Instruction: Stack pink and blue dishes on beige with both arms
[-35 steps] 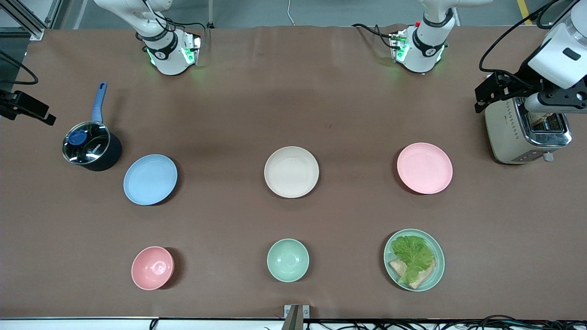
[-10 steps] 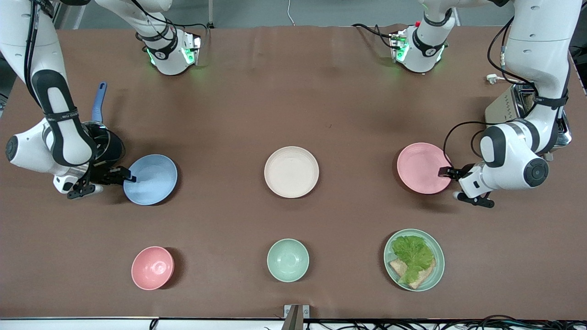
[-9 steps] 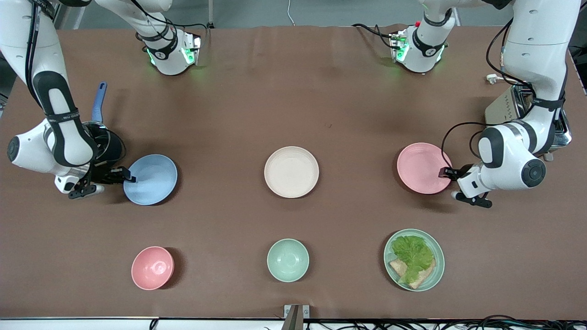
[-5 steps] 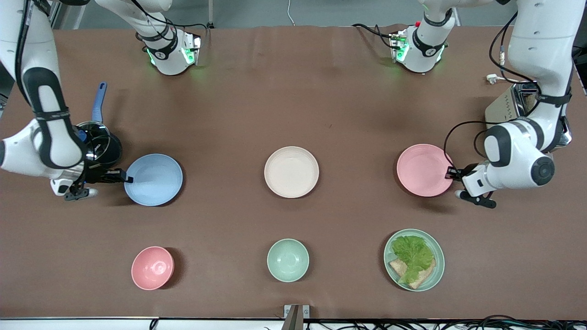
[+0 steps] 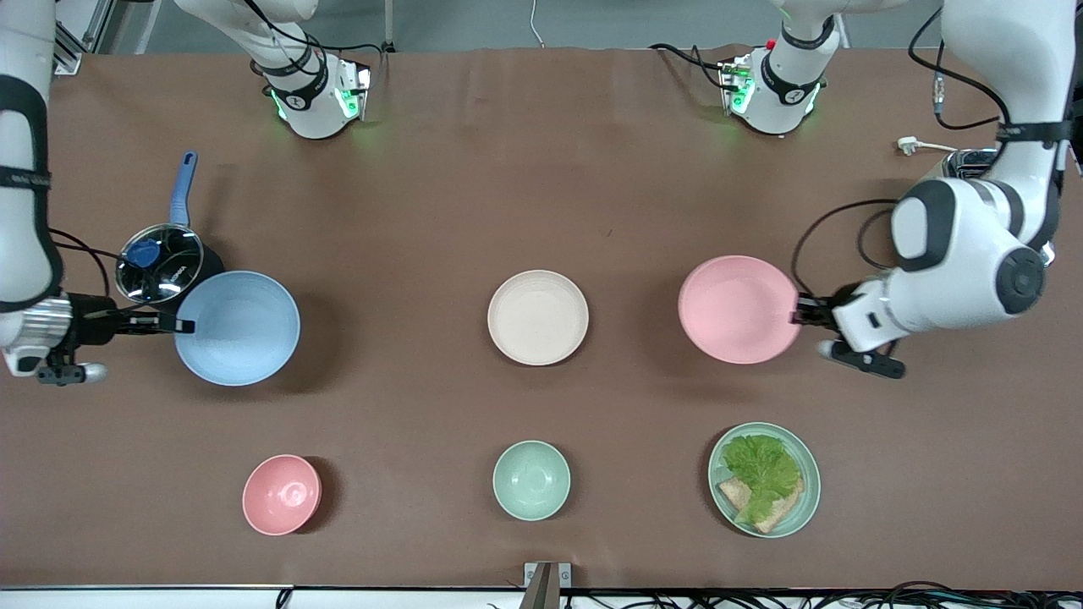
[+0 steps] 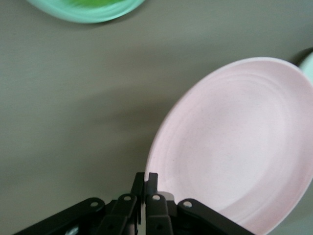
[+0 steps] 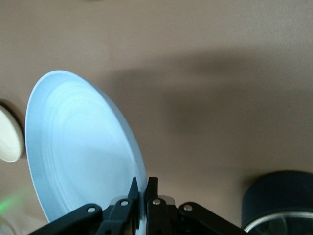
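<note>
- The right gripper [image 5: 182,325], at the left edge of the front frame, is clamped on the rim of the light blue plate [image 5: 237,328]; the right wrist view shows its two fingers [image 7: 133,188] pinching that rim.
- The blue plate hangs clear of the table, with its shadow spread out beneath it, beside the lidded saucepan [image 5: 167,269] at the frame's left.
- The left gripper [image 5: 799,310], at the right of the front frame, is clenched on the rim of the pale pink plate [image 5: 739,309]; the left wrist view confirms the pinch on the edge.
- The pink plate is also airborne, over bare table between the beige plate [image 5: 538,317] and the toaster [image 5: 973,165] in the upper right.
- The beige plate sits alone at the centre of the frame with nothing on it.
- Progress, as I judge it: both grasps and lifts are done; carrying each plate inward and setting them on the beige one is all still to do, so the task is under halfway.
- One plate will have to land first and the other on top of it.
- Along the bottom of the frame, the pink bowl [image 5: 282,494], mint-green bowl [image 5: 531,480] and the green plate with lettuce and bread [image 5: 764,480] are untouched.
</note>
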`<state>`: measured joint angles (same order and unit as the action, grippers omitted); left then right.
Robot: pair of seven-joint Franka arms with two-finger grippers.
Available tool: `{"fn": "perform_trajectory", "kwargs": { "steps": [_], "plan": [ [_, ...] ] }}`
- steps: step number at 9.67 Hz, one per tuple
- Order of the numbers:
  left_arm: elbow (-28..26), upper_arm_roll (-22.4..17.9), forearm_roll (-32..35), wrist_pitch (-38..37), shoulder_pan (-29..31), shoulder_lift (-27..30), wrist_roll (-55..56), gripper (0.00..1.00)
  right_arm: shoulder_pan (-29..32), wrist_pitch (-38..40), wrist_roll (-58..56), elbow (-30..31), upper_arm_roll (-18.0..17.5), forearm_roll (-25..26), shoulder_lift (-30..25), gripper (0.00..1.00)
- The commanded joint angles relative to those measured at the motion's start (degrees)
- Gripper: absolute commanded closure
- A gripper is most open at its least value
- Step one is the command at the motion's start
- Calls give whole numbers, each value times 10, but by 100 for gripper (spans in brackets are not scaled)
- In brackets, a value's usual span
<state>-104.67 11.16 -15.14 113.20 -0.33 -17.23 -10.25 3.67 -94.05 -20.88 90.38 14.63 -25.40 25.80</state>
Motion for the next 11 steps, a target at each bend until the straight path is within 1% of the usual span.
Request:
{"fn": "perform_trajectory", "kwargs": {
  "steps": [1,2,3,4,5,6,7,8,9,10,11],
  "plan": [
    [5,77,-46,20,-2,-36,51,99,-32,45,87,-37,0,14,-15,99],
    [4,101,-65,51,-9,-47,79,99,-38,45,121,-33,-19,13,-23,99],
    [5,137,-66,96,-19,-80,107,99,-25,42,168,-28,-67,14,-32,99],
    [4,160,-60,172,-41,-116,158,99,-24,38,191,-21,-88,15,-36,99],
    [5,160,-40,225,-79,-149,209,99,-29,37,199,-20,-97,15,-36,99],
    [5,160,6,252,-92,-181,238,99,-30,35,203,-20,-107,16,-36,99],
    [6,161,37,274,-95,-199,273,99,-30,26,214,-11,-118,16,-36,99],
    [15,161,62,280,-102,-210,303,97,-30,5,233,4,-140,16,-36,99],
    [28,161,86,280,-115,-226,330,95,-31,-32,266,28,-170,16,-36,98],
    [41,160,111,280,-126,-237,360,95,-31,-63,294,46,-196,16,-38,98],
    [43,160,133,280,-126,-242,376,95,-32,-75,317,54,-208,16,-37,98]
  ]
}}
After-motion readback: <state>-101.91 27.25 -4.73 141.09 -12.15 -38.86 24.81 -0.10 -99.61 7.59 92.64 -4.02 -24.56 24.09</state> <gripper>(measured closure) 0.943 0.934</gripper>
